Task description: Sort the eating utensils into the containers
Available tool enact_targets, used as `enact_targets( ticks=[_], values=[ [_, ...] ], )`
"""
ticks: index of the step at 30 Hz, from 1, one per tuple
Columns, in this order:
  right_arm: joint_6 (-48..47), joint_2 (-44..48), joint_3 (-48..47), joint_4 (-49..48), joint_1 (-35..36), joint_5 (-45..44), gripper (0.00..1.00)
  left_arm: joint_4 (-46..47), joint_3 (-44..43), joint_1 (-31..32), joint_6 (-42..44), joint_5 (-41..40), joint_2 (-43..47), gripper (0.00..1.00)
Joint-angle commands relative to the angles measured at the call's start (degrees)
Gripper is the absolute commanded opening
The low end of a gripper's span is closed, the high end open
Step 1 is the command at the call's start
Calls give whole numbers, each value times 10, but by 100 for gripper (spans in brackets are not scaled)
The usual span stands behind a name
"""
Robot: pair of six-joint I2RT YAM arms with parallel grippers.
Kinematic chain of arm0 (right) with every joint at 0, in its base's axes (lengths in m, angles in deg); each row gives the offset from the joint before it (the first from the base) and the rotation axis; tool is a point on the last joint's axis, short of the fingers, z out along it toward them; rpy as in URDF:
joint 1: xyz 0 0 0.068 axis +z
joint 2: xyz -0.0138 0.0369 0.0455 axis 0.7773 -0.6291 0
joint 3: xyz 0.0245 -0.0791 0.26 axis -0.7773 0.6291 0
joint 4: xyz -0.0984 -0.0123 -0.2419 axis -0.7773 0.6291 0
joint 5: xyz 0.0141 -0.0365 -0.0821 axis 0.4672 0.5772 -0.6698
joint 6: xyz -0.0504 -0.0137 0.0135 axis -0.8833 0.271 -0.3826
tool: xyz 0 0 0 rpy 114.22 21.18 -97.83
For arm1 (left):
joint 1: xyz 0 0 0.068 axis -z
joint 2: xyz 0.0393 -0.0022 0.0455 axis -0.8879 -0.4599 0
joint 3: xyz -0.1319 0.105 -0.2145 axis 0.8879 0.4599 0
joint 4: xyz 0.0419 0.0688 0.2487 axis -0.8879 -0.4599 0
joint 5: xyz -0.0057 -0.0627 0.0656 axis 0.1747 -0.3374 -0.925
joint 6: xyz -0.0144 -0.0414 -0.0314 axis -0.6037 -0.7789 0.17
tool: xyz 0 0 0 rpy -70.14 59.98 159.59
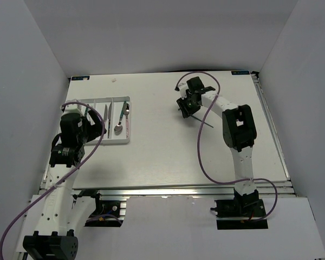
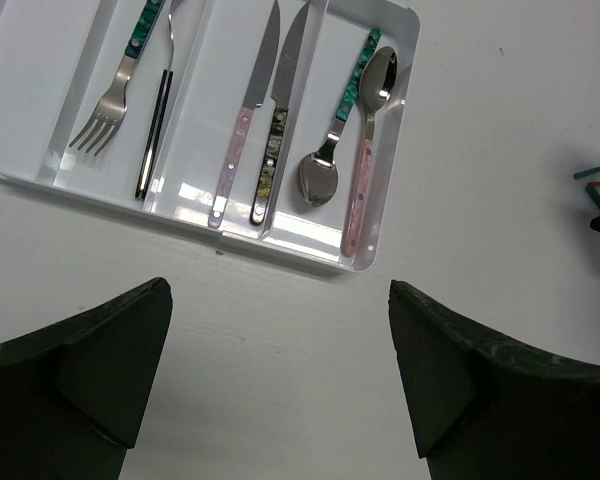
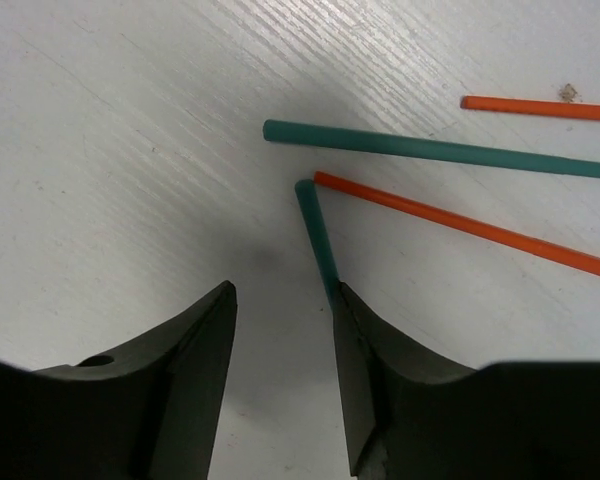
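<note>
The white tray (image 2: pixel 400 60) holds a teal-handled fork (image 2: pixel 118 82), a dark-handled fork on its side (image 2: pixel 152 130), two knives (image 2: pixel 246 120) and two spoons (image 2: pixel 364 150) in its slots. My left gripper (image 2: pixel 278 288) is open and empty over bare table just short of the tray's near end. Two teal chopsticks (image 3: pixel 430 150) and two red chopsticks (image 3: pixel 460 225) lie loose on the table. My right gripper (image 3: pixel 285 292) is closing right above them. One teal chopstick (image 3: pixel 316 235) runs under the tip of its right finger (image 3: pixel 365 340) and is not gripped.
In the top view the tray (image 1: pixel 109 142) sits at the left with my left gripper (image 1: pixel 85 129) beside it. My right gripper (image 1: pixel 183 110) is at the table's middle back, a chopstick (image 1: pixel 205 123) showing next to it. White walls enclose the table.
</note>
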Motion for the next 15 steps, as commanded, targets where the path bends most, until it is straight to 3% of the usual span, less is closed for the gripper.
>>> enact_targets(
  ticks=[1, 12, 13, 15],
  values=[
    [-10, -22, 3, 2, 1, 6, 47, -3, -2, 4, 8, 9, 12, 98],
    [-25, -34, 26, -12, 2, -14, 44, -2, -1, 5, 10, 24, 13, 98],
    [-25, -38, 27, -11, 8, -13, 42, -4, -1, 5, 10, 23, 14, 98],
    [-26, -38, 39, -8, 16, -20, 27, -6, -2, 5, 9, 23, 18, 98]
  ],
)
